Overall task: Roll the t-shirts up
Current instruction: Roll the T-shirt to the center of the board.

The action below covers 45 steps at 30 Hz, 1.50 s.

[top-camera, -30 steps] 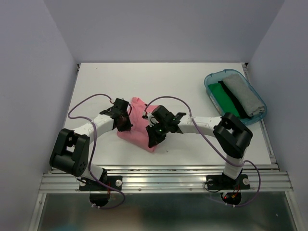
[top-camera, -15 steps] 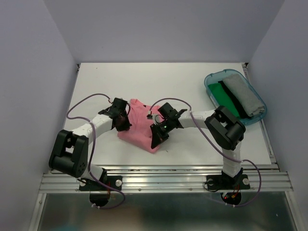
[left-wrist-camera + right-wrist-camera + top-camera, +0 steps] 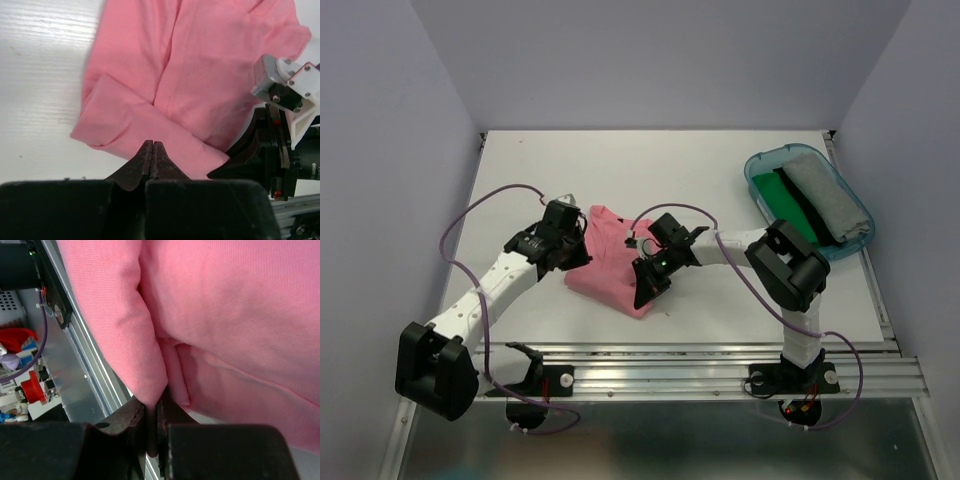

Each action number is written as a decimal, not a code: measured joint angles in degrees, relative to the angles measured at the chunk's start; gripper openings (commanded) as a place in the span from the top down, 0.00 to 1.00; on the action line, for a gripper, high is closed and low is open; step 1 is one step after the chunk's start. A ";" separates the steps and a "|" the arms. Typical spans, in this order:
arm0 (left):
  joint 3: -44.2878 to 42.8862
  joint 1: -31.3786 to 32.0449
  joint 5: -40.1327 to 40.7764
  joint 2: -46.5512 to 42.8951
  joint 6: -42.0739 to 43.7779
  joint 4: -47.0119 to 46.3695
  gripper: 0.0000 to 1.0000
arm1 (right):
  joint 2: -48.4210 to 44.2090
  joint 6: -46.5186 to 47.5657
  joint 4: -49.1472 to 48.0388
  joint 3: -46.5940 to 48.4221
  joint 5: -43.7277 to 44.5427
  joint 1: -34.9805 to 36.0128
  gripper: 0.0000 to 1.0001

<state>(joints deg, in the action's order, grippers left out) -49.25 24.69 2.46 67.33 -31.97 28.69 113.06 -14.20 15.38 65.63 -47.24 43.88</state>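
A salmon-pink t-shirt (image 3: pixel 610 268) lies partly folded on the white table (image 3: pixel 720 170), near the front middle. My right gripper (image 3: pixel 646 288) is at the shirt's front right corner, shut on a pinched fold of pink cloth (image 3: pixel 150 375) that runs down between the jaws. My left gripper (image 3: pixel 572 252) hovers at the shirt's left edge. Its fingertips (image 3: pixel 148 150) are pressed together with nothing between them, just above a folded flap of the shirt (image 3: pixel 130 125). Green (image 3: pixel 783 200) and grey (image 3: pixel 823 195) cloth pieces lie in the tub at the right.
A translucent teal tub (image 3: pixel 760 160) stands at the table's back right. A metal rail (image 3: pixel 660 372) runs along the front edge, close below the right gripper (image 3: pixel 157 402). Grey walls enclose the table on three sides. The right wrist housing (image 3: pixel 287 130) shows just right of the shirt.
The left arm has stretched out, its elbow swinging down to the lower left, while its gripper stayed at the shirt's left edge. The right arm drew in slightly, still pinching the cloth.
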 measured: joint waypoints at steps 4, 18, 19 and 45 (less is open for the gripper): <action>2.08 1.36 -3.39 -0.26 -0.09 -0.20 1.00 | 0.00 0.66 0.94 0.90 0.24 0.00 0.99; 5.62 2.73 -8.02 10.14 -1.64 -8.52 1.00 | 2.93 6.29 9.11 8.61 2.49 -0.42 0.90; 5.68 2.71 -7.85 10.62 -1.75 -8.94 1.00 | 2.93 6.54 9.46 8.94 2.82 -0.59 0.84; -0.92 2.64 -1.40 10.84 -2.99 -6.43 1.00 | -16.17 -12.39 -2.58 -1.97 23.30 4.13 0.99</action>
<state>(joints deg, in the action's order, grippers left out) -50.17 27.33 1.06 78.17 -34.96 22.26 96.88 -26.59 12.80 63.66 -23.94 48.01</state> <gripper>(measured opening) 0.033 0.016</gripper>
